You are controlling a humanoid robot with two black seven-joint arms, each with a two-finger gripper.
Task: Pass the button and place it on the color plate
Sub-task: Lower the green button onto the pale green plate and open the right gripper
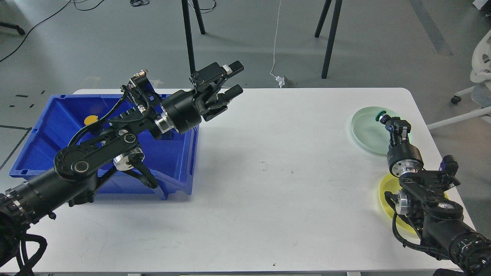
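My left gripper (234, 80) is open and empty. It hovers above the white table (268, 172) just right of the blue bin (46, 153). A yellow button (91, 120) lies inside the bin at its back left. My right gripper (385, 119) is shut on a small green button (381, 116) and holds it over the back middle of the pale green plate (366, 128). A yellow plate (385, 193) lies nearer the front right, partly hidden by my right arm.
The blue bin fills the left part of the table, and my left arm reaches over it. Tripod legs (330, 38) stand on the floor behind the table. A white chair (479, 76) stands at the far right.
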